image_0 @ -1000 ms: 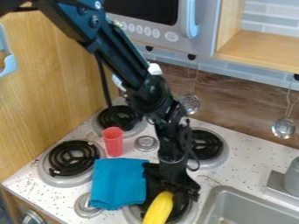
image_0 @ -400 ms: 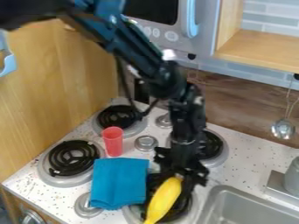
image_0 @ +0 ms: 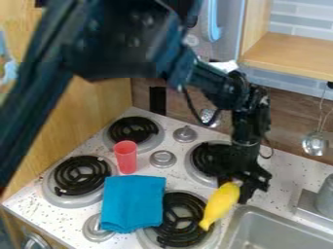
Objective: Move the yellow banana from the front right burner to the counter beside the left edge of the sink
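Since the black gripper [image_0: 238,187] has the yellow banana-like toy [image_0: 221,202] by its upper end, most of the toy's body is left free and slants down toward 7 o'clock. The jaws look pretty narrow, closed in on that end; my guess is an end grip suits them because it's slimmer than the belly. The toy's lower tip sits over the edge of the front right coil burner [image_0: 177,219], at about 4 o'clock from the burner's middle, though I can't tell whether it touches.

From the toy, the metal sink's rim [image_0: 280,215] is at 4 o'clock, just beside it, and the back right burner [image_0: 211,158] is around 11. Over at 9 there's a folded blue cloth [image_0: 133,202], lying flat between the front burners, probably because folding keeps it compact there. The red plastic cup [image_0: 126,157] stands upright at 10 o'clock, just above the cloth. It's on the flat speckled stovetop [image_0: 84,146] between coils, which likely gives it steadier footing.
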